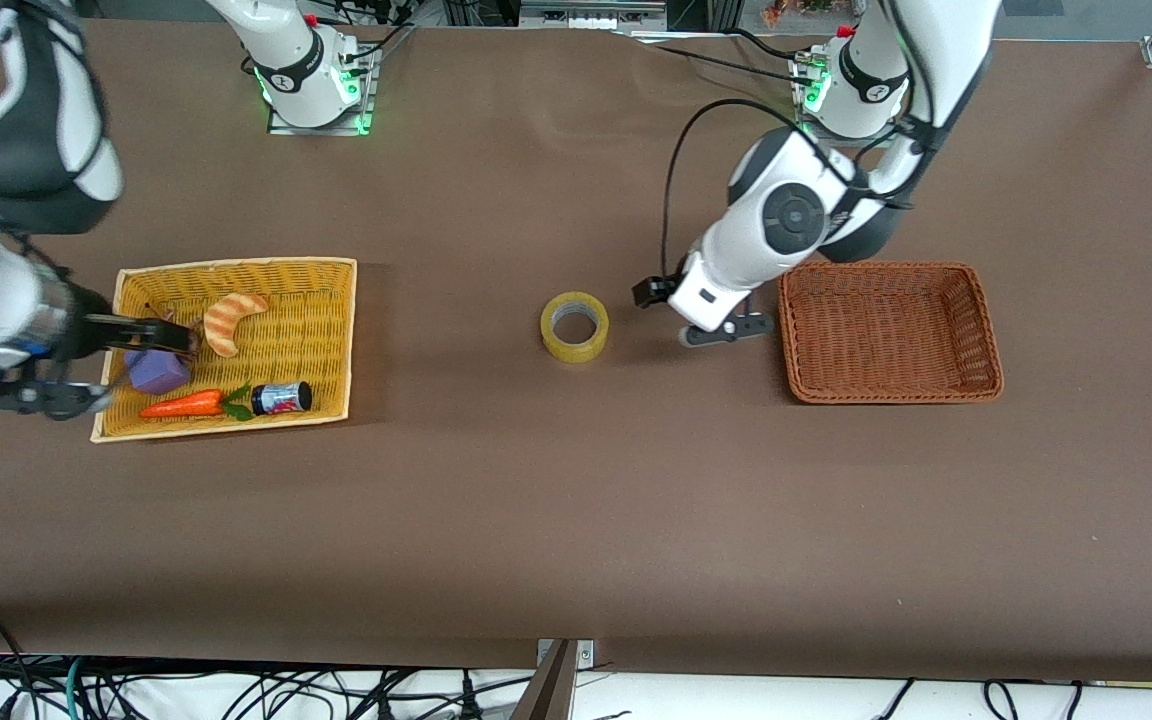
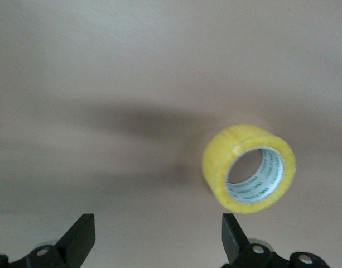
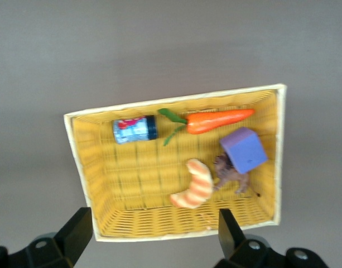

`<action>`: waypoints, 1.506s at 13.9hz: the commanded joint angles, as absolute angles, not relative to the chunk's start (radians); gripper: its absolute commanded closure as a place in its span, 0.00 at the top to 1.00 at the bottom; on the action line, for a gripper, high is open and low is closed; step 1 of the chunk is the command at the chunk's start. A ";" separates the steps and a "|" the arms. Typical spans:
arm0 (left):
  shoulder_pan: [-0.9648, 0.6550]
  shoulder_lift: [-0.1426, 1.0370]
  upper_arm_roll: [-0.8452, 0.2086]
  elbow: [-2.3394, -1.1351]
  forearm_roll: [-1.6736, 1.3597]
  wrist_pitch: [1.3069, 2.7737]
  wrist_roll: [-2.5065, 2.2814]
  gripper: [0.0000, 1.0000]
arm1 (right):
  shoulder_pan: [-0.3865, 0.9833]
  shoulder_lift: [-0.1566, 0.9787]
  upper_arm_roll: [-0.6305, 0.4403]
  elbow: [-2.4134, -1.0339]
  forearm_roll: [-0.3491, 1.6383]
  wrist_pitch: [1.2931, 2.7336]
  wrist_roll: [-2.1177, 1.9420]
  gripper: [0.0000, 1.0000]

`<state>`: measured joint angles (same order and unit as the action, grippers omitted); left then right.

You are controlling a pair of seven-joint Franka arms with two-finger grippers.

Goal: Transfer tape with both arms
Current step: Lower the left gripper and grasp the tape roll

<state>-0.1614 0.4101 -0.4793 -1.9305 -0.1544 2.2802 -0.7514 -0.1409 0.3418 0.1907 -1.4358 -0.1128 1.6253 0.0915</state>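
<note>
Yellow tape (image 1: 574, 326) untouched; left pincer (image 1: 701, 315) beside it, right pincer (image 1: 86, 365) over basket (image 1: 331, 275), both spread, empty.

The small brown thing (image 3: 231, 174) tucked under the purple block (image 3: 244, 149), perhaps a toy animal, is half hidden.

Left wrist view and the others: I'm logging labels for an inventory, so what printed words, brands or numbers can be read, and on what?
Tape: green print repeated around the inside of its core, too blurred to read.
Small bottle in the yellow basket: a red and blue label, no letters legible.
Arm joints: dark round marks near the bases, unreadable.
Nothing else carries text.
</note>
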 commanded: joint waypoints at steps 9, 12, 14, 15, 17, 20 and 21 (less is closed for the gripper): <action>-0.325 0.735 -0.450 -1.646 0.067 2.283 -0.986 1.00 | -0.161 0.014 0.051 -1.635 -0.015 1.551 -0.038 1.00; -0.417 0.762 -0.381 -1.614 0.068 2.290 -1.018 1.00 | -0.161 0.006 0.012 -1.625 -0.011 1.528 -0.084 1.00; -0.449 0.761 -0.348 -1.614 0.067 2.299 -1.028 0.73 | -0.161 0.020 0.003 -1.625 -0.009 1.528 -0.086 1.00; -0.445 0.761 -0.348 -1.614 0.067 2.307 -1.028 0.33 | -0.163 0.029 0.002 -1.609 -0.008 1.528 -0.086 1.00; -0.437 0.759 -0.348 -1.617 0.063 2.303 -1.026 0.00 | -0.155 0.064 0.008 -1.573 -0.017 1.528 -0.081 1.00; -0.423 0.749 -0.348 -1.623 0.057 2.296 -1.032 0.00 | -0.155 0.089 0.008 -1.542 -0.008 1.534 -0.078 1.00; -0.420 0.746 -0.350 -1.623 0.054 2.293 -1.032 0.00 | -0.153 0.094 0.009 -1.528 -0.008 1.532 -0.075 1.00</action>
